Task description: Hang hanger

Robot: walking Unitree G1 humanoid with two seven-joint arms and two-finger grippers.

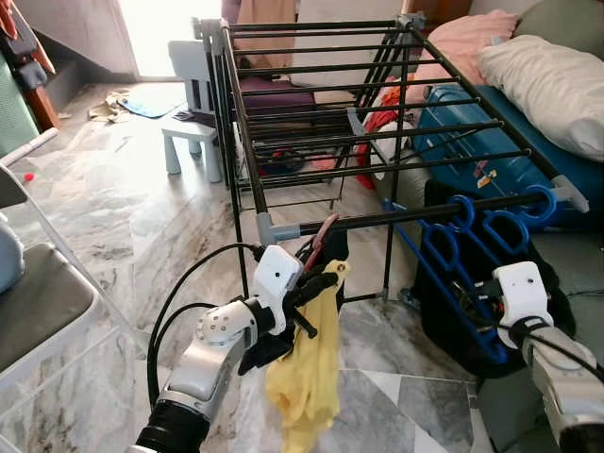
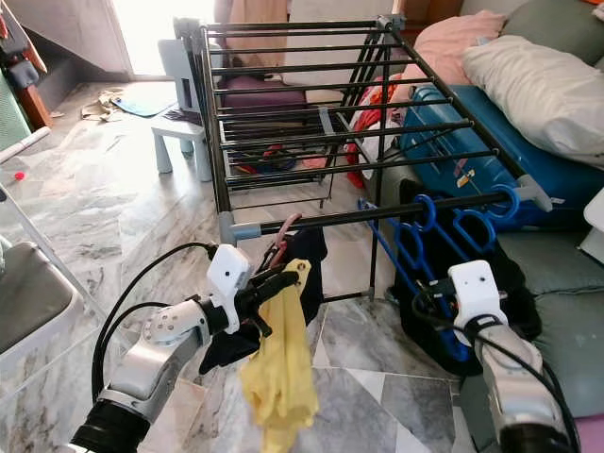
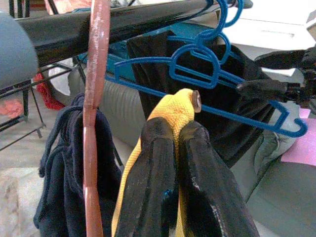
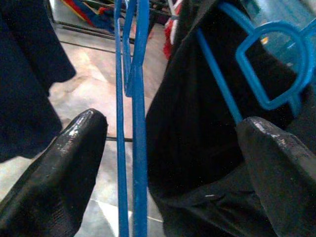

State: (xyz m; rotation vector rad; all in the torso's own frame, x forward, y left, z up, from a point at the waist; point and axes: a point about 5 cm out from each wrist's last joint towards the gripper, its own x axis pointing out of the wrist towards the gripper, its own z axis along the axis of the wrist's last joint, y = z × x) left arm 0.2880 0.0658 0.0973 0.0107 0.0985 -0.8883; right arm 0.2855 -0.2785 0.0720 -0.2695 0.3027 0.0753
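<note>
Yellow cloth is pinched in the left end effector, mid-frame, below the rack bar. The right end effector is wide open around blue hangers already on that bar. The hanging looks partly done.

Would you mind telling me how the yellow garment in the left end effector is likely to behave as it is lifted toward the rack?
The yellow garment will probably stay floppy: it hangs in loose folds below the left end effector. It looks light, since a pinch of the shut fingers carries it. It may sway and brush the dark garment beside it on the front rail.
</note>
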